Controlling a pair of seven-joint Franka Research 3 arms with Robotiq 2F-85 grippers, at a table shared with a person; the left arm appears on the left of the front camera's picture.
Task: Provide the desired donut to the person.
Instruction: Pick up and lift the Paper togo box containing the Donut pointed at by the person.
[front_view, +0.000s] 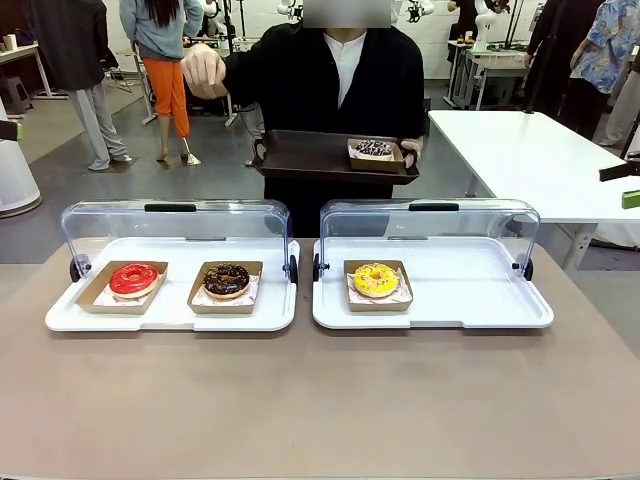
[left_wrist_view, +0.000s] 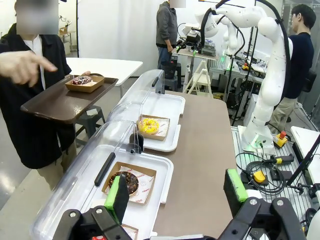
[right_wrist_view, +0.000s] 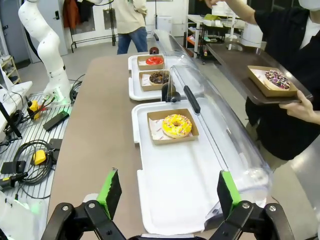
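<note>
Across the brown tabletop (front_view: 320, 400), two lidded white trays are sitting side by side, clear covers tipped up. The left white tray (front_view: 60, 318) is holding a red-glazed donut (front_view: 133, 279) and a chocolate-frosted donut (front_view: 227, 280); the right white tray (front_view: 480, 290) is holding a yellow sprinkled donut (front_view: 376, 279). Beyond them the person in the black open shirt (front_view: 300, 80) is balancing a dark brown serving tray (front_view: 300, 155) carrying a dark sprinkled donut (front_view: 373, 149), and is raising one hand (front_view: 203, 70) with a finger out. The left gripper (left_wrist_view: 176, 192) and right gripper (right_wrist_view: 169, 192) are hovering near the table edge — fingers spread wide, gripping nothing.

The left pincer (left_wrist_view: 177, 192) and the right pincer (right_wrist_view: 168, 192) both stand wide open, raised and tilted downward.
</note>
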